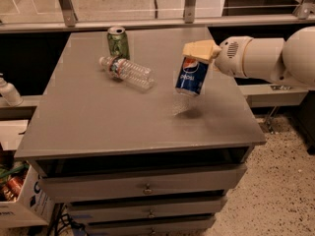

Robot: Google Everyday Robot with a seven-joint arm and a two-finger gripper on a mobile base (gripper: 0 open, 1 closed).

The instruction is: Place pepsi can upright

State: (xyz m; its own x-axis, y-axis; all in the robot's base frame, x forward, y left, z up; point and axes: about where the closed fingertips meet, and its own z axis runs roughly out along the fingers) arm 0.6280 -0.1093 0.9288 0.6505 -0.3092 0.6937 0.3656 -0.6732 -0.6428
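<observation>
The blue pepsi can [191, 76] hangs in the air above the right half of the grey table top [98, 117], tilted a little, its top toward the gripper. My gripper [200, 51] reaches in from the right on a thick white arm and is shut on the can's upper end with its tan fingers [196, 48]. The can's shadow falls on the table just below it.
A green can [118, 42] stands upright at the table's back. A clear plastic bottle [126, 72] lies on its side in front of it. Drawers sit under the table. A box of cans [12, 191] stands on the floor at the left.
</observation>
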